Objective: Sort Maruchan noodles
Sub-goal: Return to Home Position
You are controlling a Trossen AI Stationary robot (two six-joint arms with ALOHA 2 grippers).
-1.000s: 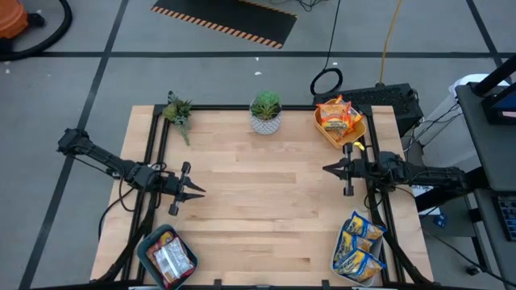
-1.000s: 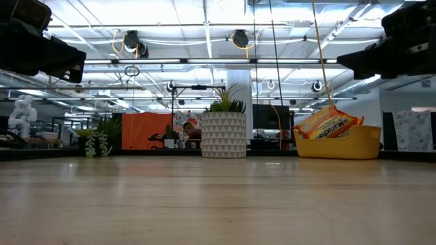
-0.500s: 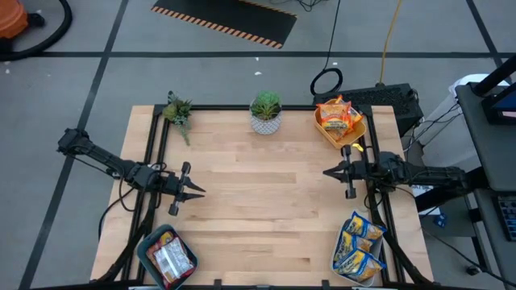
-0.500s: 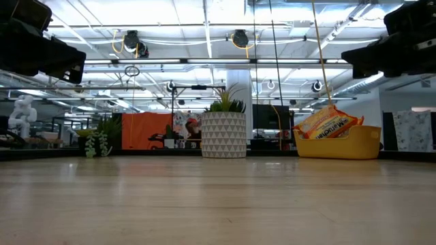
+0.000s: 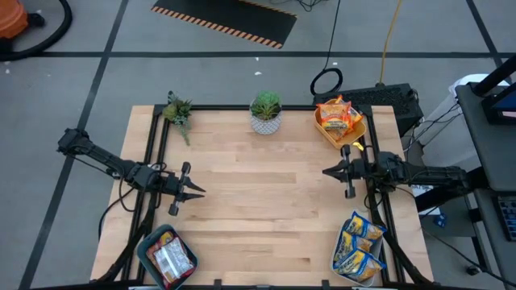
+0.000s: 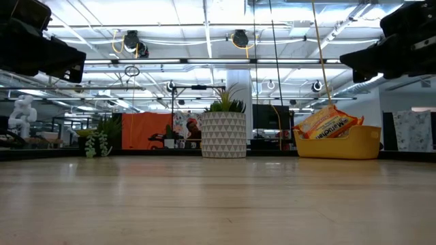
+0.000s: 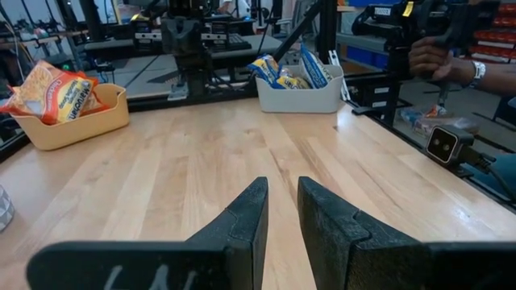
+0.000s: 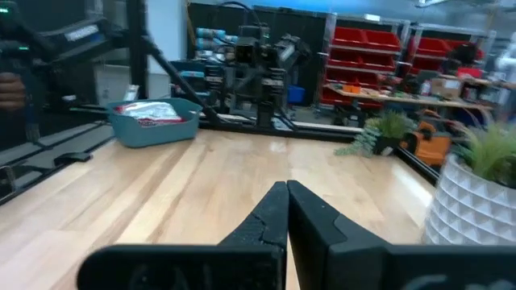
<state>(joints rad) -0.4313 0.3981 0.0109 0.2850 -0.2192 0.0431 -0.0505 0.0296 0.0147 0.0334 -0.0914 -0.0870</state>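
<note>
The left arm (image 5: 97,157) reaches in from the left edge of the table (image 5: 266,201). Its left gripper (image 5: 200,192) points toward the middle, fingers (image 7: 246,221) parted by a narrow gap. The right arm (image 5: 419,173) mirrors it from the right edge. The right gripper (image 5: 326,170) faces inward, fingers pressed together. Both grippers hang above the table, well apart.

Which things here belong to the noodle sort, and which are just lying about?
Job: orange noodle packs in the yellow bin; red noodle packs in the teal bin; blue-and-yellow noodle packs in the pale bin; left gripper and right gripper, both empty above the table.
Lying about: potted plant; leafy sprig, both at the table's far edge.
</note>
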